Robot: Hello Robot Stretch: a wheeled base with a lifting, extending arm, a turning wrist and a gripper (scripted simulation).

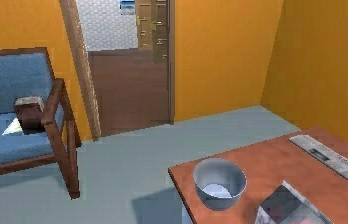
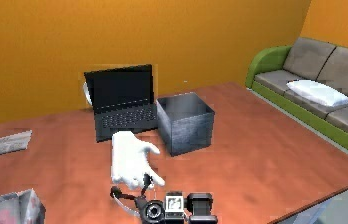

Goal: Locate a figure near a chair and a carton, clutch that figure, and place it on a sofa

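White figure [image 2: 132,160] stands on tabletop [image 2: 252,150], btwn laptop [image 2: 122,92] and tool [image 2: 130,197], w/ grey carton [image 2: 187,122] just beside it, toward arm side view's right. Tool sits at figure's base; can't tell if it holds anything. Sofa [image 2: 312,85] off tabletop's far corner. Blue chair [image 1: 22,110] near doorway [image 1: 127,70].

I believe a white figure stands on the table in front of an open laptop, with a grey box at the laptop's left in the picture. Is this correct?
Not fully. The arm side view shows the grey box at the right of the open laptop, not its left. The white figure does stand on the table in front of it.
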